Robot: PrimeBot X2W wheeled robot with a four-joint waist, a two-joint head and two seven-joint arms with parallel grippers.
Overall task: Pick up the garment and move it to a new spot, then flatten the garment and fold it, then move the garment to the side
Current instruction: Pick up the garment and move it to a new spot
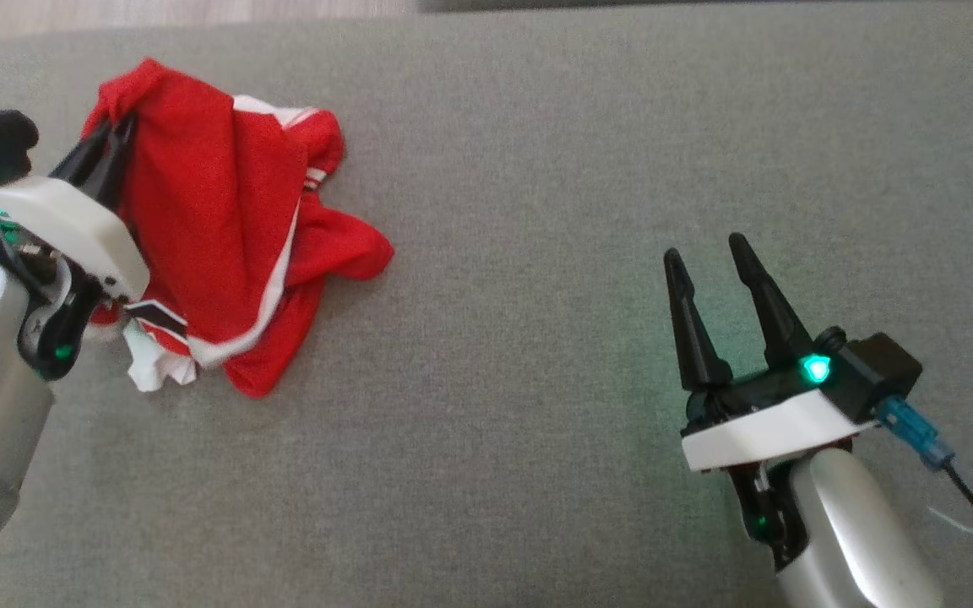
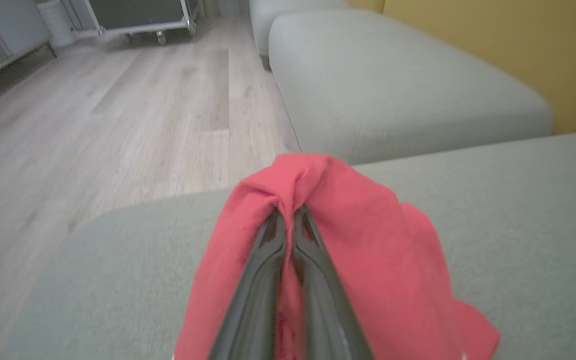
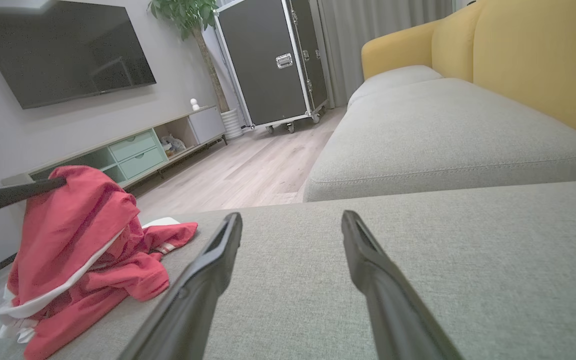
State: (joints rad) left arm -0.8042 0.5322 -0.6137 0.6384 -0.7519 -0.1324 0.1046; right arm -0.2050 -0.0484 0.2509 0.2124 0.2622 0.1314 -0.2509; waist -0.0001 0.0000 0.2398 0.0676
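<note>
Your left gripper (image 1: 111, 128) is clamped on the red garment (image 1: 216, 211).
A fold buries its tips; your right gripper (image 1: 703, 247) stands apart, holding nothing.

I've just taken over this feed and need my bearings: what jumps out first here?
The red garment, bunched at the left of the grey cushion, with the left gripper shut on a raised fold. The right gripper hovers open at lower right, well apart from it.

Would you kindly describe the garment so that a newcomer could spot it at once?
On the wide grey sofa cushion, look toward the robot's left side, where the left gripper pinches a raised fold. The garment is the crumpled heap there, red with white trim against plain grey.
</note>
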